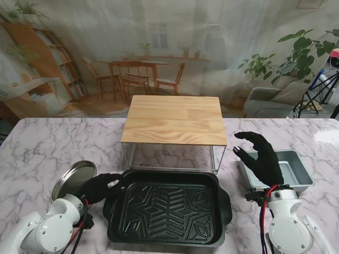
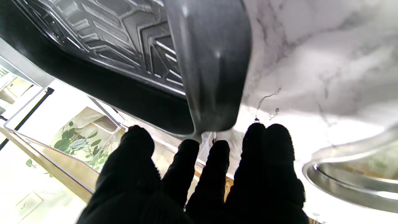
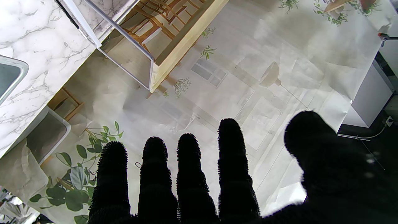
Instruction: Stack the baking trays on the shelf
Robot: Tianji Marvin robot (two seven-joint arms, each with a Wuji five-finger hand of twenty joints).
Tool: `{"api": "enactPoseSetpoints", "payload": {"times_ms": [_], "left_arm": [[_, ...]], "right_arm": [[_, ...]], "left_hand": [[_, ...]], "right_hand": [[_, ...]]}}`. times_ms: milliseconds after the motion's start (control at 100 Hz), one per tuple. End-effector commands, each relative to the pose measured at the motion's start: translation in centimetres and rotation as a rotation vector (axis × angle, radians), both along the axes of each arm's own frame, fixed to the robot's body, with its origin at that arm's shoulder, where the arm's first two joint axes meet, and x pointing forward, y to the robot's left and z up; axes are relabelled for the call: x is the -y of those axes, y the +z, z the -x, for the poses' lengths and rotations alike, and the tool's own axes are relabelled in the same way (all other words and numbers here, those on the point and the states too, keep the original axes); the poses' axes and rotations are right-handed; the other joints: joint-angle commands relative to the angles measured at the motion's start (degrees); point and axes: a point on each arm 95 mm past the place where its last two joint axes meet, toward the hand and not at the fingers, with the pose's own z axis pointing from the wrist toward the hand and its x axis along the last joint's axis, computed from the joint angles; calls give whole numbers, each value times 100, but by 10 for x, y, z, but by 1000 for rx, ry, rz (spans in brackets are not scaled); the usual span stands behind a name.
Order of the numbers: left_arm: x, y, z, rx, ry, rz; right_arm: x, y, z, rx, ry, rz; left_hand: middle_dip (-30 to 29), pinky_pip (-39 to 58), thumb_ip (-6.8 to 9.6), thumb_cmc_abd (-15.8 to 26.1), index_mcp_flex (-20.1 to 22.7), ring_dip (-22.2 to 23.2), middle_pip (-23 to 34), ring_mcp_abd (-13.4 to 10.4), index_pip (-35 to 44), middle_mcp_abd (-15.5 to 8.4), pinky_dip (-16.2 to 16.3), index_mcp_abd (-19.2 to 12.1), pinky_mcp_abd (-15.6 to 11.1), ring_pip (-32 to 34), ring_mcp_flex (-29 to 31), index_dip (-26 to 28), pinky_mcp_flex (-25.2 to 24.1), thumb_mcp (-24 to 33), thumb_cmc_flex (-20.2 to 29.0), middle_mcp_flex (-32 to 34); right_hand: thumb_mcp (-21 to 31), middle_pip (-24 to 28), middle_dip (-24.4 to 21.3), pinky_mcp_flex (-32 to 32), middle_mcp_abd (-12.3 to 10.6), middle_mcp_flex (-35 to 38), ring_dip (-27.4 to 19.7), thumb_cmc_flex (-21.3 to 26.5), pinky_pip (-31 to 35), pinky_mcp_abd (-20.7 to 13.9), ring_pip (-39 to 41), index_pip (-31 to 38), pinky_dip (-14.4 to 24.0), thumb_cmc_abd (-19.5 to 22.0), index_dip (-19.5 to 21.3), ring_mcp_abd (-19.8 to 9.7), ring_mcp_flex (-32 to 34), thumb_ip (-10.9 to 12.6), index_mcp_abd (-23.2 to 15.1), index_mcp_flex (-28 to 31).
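The stand's view shows the big black tray (image 1: 168,206) on the worktop (image 1: 37,148) near me, the left robot hand (image 1: 100,186) moving, open, just above its handle, and the right robot hand (image 1: 262,157) open above the small gray tray (image 1: 296,164).

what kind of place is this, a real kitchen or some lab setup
Most likely a lab mock-up, not a real kitchen. The room behind is a printed, creased backdrop, the marble table holds only a wooden shelf, baking trays and a round metal lid, and a tripod stands at the right.
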Motion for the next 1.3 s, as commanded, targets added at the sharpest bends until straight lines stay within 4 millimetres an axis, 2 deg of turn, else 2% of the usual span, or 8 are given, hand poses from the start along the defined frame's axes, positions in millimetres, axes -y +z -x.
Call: {"api": "enactPoseSetpoints", "payload": {"times_ms": [0, 200, 380, 500, 620, 780, 870, 1290], "left_arm": [[-4, 7, -2, 14, -9, -20], [-29, 21, -7, 104, 26, -49], [-41, 52, -19, 291, 4, -33], [-42, 73, -32, 399, 3, -3], [-40, 85, -46, 442, 12, 65], [-30, 91, -57, 513, 22, 188], [-25, 90, -59, 531, 24, 209], [-18, 77, -51, 478, 38, 194]], "right_arm": [[0, -2, 2, -5, -1, -3], [0, -1, 3, 0, -5, -4], [0, -1, 3, 6, -1, 8], [1, -1, 4, 13, 1, 21], [1, -2, 4, 13, 7, 30], [1, -5, 3, 5, 19, 47], [4, -7, 3, -16, 28, 83], [57, 29, -9, -6, 36, 414]], "left_hand": [[-71, -97, -102, -16, -152, -30, -87, 323, -91, -56, -67, 91, -29, -103, -56, -63, -32, -70, -122, -164], [-133, -253, -125, 89, -188, -110, -231, 259, -120, -98, -117, 35, 2, -238, -145, -80, -210, -71, -191, -153], [-344, -1520, -150, 349, -192, -760, -583, -16, -83, -264, -672, -71, 138, -1013, -479, -22, -1024, -92, -320, -310], [-684, -2049, -156, 356, -263, -1166, -1051, -93, -114, -416, -940, -180, 399, -1443, -706, 3, -1118, -104, -433, -786], [-957, -2306, -177, 352, -329, -1457, -1351, -148, -129, -518, -1069, -326, 353, -1689, -885, 18, -1215, -118, -503, -1005], [-976, -2343, -210, 432, -711, -1447, -1408, -248, -247, -647, -987, -883, 422, -1655, -842, -8, -1279, -187, -901, -1109], [-961, -2348, -213, 421, -583, -1421, -1406, -292, -160, -672, -927, -1043, 466, -1662, -841, 33, -1298, -164, -959, -1114], [-761, -2498, -199, 443, 254, -1321, -1149, -100, 101, -287, -766, -310, 542, -1658, -545, 135, -1237, -115, -673, -35]], "right_hand": [[-152, 49, 42, -30, -5, 106, 43, -171, 12, -3, -289, -1, 18, 158, 71, -57, 132, 182, -59, 105], [-149, 47, 41, -27, -11, 106, 44, -167, 9, -6, -290, -5, 21, 160, 72, -51, 131, 183, -61, 103], [-151, 49, 43, -20, -9, 96, 46, -176, 9, 1, -287, 4, 25, 131, 78, -54, 137, 180, -68, 109], [-136, 52, 44, -3, -37, 103, 48, -188, 17, 1, -279, 3, 29, 40, 80, -56, 152, 178, -95, 88], [-95, 55, 46, 1, -60, 94, 49, -234, 19, 4, -271, 19, 30, -19, 91, -80, 170, 174, -130, 30], [-61, 55, 46, 2, -91, 85, 46, -304, 22, 15, -277, 41, 31, -62, 99, -107, 171, 161, -167, -16], [-60, 35, 39, -26, -100, 50, 37, -353, 3, 14, -300, 39, 26, -107, 96, -118, 136, 148, -177, -59], [188, 227, 122, 90, -169, -37, 68, -551, 121, -33, -219, 211, 60, -348, 156, -188, 242, 140, -298, -188]]}}
